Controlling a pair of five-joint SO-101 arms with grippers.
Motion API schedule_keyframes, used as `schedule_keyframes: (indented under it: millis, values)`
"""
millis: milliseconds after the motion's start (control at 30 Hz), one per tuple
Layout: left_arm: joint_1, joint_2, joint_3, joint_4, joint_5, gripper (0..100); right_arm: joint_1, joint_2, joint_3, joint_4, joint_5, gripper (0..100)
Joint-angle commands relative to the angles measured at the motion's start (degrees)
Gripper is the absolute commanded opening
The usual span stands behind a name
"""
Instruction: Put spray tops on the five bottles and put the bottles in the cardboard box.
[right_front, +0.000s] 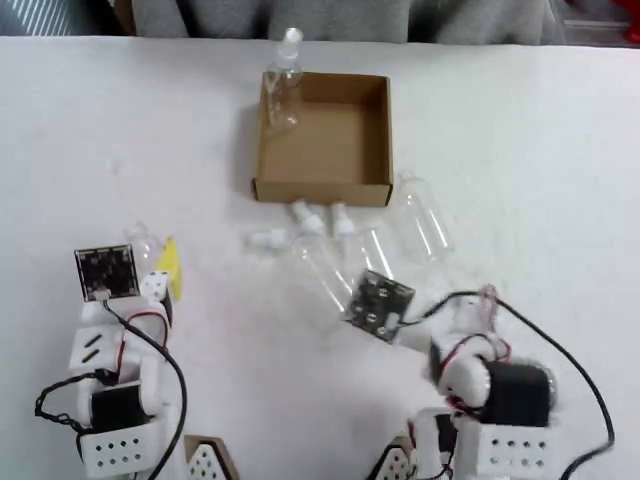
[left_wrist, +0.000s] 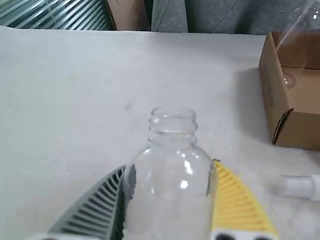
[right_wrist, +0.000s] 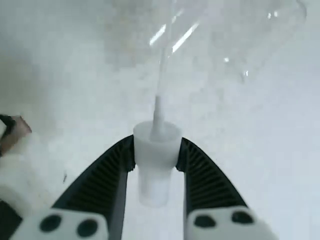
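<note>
My left gripper (left_wrist: 172, 175) is shut on a clear bottle (left_wrist: 172, 165) with a bare open neck, held between a grey and a yellow finger (left_wrist: 235, 202). In the high view this gripper (right_front: 158, 262) is at the lower left. My right gripper (right_wrist: 156, 150) is shut on a white spray top (right_wrist: 156, 165). Its dip tube (right_wrist: 161, 85) points at a clear bottle (right_wrist: 240, 35) lying just ahead. The cardboard box (right_front: 322, 185) stands at the table's far middle. One bottle with a spray top (right_front: 283, 90) leans upright in its far left corner.
Three clear bottles (right_front: 425, 220) (right_front: 370, 248) (right_front: 322, 268) lie on the table in front of the box, with white spray tops (right_front: 270, 240) (right_front: 305, 215) (right_front: 343, 218) at or beside their necks. The right arm (right_front: 490, 385) and its cables sit at the lower right.
</note>
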Motion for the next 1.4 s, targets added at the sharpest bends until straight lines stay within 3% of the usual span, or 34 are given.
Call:
schedule_keyframes:
  millis: [0, 200, 300, 533, 733, 967, 1367]
  values:
    - [0.57, -1.45, -0.18, 0.18, -0.53, 11, 15.69, -0.75, 4.48, -6.73, 9.67, 1.6]
    - [0.57, -1.45, -0.18, 0.18, -0.53, 11, 28.35, -0.66, 19.43, -29.49, 11.08, 1.6]
    - [0.57, -1.45, -0.18, 0.18, -0.53, 11, 30.90, -0.66, 25.93, -36.70, 18.37, 1.6]
    - [0.57, -1.45, -0.18, 0.18, -0.53, 11, 36.88, -0.66, 30.68, -43.12, 31.30, 1.6]
    - [0.57, -1.45, -0.18, 0.18, -0.53, 11, 36.97, -0.57, 30.68, -43.03, 31.91, 1.6]
    - [0.57, -1.45, -0.18, 0.18, -0.53, 11, 35.65, 7.78, 26.99, -48.57, 22.33, 1.5]
    - [0.57, -1.45, -0.18, 0.18, -0.53, 11, 35.38, 52.97, -2.02, -48.84, 1.67, 1.8]
